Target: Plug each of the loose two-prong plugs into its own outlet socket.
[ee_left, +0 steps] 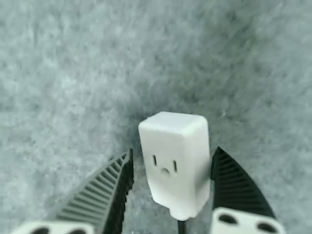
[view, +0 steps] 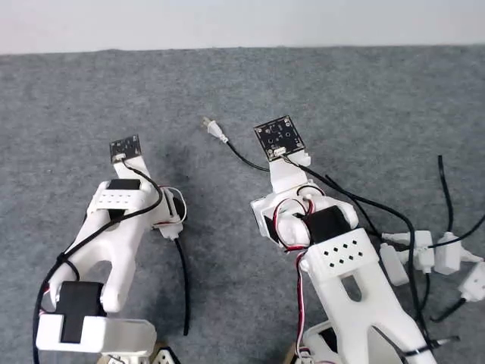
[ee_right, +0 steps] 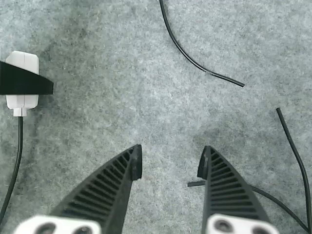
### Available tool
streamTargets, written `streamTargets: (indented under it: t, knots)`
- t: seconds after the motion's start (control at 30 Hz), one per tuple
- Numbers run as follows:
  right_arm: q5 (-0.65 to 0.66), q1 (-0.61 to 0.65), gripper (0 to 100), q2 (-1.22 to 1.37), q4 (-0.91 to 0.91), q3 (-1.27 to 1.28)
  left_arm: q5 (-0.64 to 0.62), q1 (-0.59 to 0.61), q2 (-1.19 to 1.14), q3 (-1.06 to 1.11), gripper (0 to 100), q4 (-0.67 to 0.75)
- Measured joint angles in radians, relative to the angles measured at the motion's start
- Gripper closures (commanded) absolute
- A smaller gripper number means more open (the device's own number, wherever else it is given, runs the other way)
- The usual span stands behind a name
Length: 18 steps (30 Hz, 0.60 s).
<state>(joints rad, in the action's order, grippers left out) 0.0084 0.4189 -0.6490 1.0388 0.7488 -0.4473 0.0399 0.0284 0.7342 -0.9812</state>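
Left end effector (ee_left: pixel 170 163): fingers apart, straddling a white socket (ee_left: pixel 174 156). One finger (ee_left: pixel 234 185) is against the socket's side, the other has a thin gap, so it isn't clamped. The socket sits on the grey-covered bench (view: pixel 76 91), slotted face towards the wrist camera, with its cord leaving from the end nearest the end effector base.

Right end effector (ee_right: pixel 169 163): fingers apart with nothing between them, above grey bench surface. From its wrist camera the same socket (ee_right: pixel 20 100) shows off to one side with a black finger of the other arm (ee_right: pixel 27 84) across it. The socket's black cord (ee_right: pixel 17 156) trails away from it. Three more loose black cord ends (ee_right: pixel 200 63) lie on the bench.

High view: a loose two-prong plug (view: pixel 216 130) lies on the bench just ahead of the right arm's wrist, prongs pointing away from the arms. Its black cord runs back under that arm. A cluster of white connectors (view: pixel 424 254) with tangled black cords sits beside the right arm, well apart from that plug. Can't tell which of them are plugs and which are sockets.
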Motion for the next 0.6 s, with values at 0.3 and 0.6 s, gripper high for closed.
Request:
streamTargets:
  t: [0.3,0.6]
  knots:
    - [0.0,0.0,81.6,0.0,0.0,0.0,0.0,0.066,0.0,0.0,77,-0.011]
    - [0.0,0.0,81.6,0.0,0.0,0.0,0.06,0.106,0.0,0.0,88,-0.018]
